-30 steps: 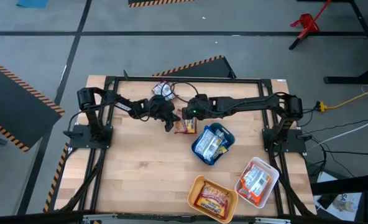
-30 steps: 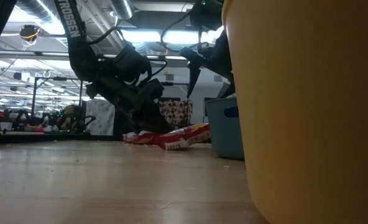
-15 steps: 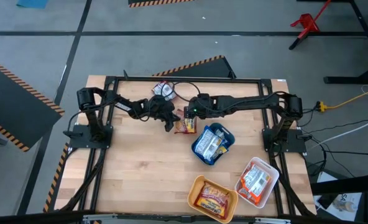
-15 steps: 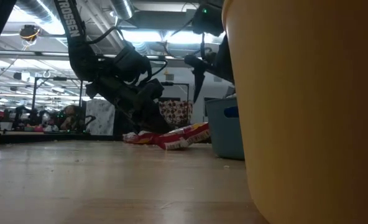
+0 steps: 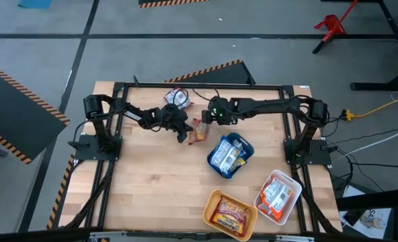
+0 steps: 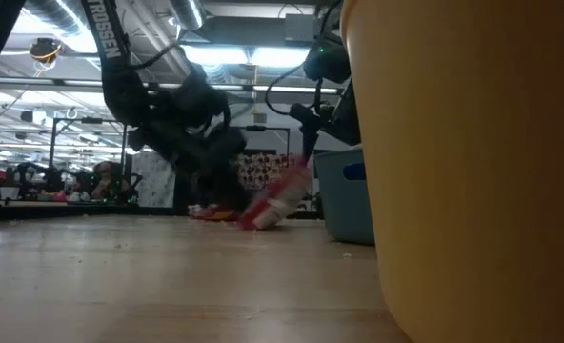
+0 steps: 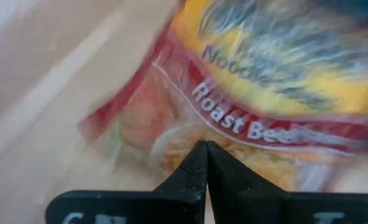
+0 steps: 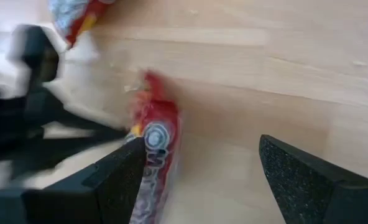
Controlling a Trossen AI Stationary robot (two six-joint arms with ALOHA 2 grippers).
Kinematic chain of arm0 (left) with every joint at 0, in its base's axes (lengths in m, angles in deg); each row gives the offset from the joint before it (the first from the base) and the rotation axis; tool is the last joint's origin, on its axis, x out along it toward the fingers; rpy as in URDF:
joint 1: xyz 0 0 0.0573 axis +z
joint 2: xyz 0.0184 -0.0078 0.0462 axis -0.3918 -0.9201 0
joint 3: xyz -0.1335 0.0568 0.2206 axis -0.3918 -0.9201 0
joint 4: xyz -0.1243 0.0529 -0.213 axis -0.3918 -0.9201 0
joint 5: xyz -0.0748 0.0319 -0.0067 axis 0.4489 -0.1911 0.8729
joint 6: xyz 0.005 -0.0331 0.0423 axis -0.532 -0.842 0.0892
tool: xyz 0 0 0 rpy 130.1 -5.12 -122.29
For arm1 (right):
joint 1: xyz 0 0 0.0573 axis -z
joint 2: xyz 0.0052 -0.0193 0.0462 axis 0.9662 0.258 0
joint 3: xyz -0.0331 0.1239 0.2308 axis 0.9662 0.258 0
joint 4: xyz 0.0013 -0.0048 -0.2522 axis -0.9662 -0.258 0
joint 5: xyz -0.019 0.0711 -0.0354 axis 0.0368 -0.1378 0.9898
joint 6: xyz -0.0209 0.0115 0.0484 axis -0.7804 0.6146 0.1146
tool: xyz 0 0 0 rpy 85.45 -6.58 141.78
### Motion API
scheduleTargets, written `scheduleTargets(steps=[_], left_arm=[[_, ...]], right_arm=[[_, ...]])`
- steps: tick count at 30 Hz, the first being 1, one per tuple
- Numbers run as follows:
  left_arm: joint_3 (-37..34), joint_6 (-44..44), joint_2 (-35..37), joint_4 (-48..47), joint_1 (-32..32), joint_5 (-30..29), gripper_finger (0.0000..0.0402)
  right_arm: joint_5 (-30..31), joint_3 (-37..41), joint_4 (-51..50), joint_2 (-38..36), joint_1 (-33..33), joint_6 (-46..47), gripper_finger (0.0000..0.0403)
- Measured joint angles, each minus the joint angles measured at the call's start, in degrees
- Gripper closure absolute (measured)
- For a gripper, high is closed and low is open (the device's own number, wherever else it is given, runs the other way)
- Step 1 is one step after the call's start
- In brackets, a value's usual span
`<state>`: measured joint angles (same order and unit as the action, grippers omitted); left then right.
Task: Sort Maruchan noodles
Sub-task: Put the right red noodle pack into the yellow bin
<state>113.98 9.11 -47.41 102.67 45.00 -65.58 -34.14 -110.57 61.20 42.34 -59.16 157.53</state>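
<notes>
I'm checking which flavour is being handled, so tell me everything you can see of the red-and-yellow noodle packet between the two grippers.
The red-and-yellow crinkly plastic noodle packet reads "Roast Beef" on a red band. It is tipped up on edge on the wooden table, not lying flat. The shut left gripper presses against it; the open right gripper stands beside it, one finger close.

Your worktop (image 5: 152, 181) carried three trays, each with packets in it: one tray (image 5: 230, 156) at centre, two (image 5: 229, 214) (image 5: 277, 195) at the near right. A loose packet (image 5: 198, 132) lay between both tools, behind the centre tray; another (image 5: 175, 97) sat at the far edge.
</notes>
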Motion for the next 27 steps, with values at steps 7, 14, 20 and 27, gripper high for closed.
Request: scheduleTargets(steps=[7, 14, 20, 27], left_arm=[[-0.40, -0.05, -0.40, -1.64, 0.00, -1.21, 0.0401], [-0.33, -0.03, -0.36, -1.77, 0.00, -1.15, 0.0401], [-0.59, 0.76, 7.12, -11.45, 1.73, -2.65, 0.0401], [-3.12, 1.17, 16.33, -6.73, 4.60, -0.01, 0.0401]], right_arm=[[-5.61, 0.02, 5.52, 1.82, 0.62, -1.98, 0.0104], [-5.94, -0.11, 6.30, 3.61, -0.76, -0.81, 0.0104], [-3.21, -0.05, 8.47, 3.67, -0.84, -0.73, 0.0104], [-3.42, -0.05, 8.80, 3.67, -0.86, -0.91, 0.0104]])
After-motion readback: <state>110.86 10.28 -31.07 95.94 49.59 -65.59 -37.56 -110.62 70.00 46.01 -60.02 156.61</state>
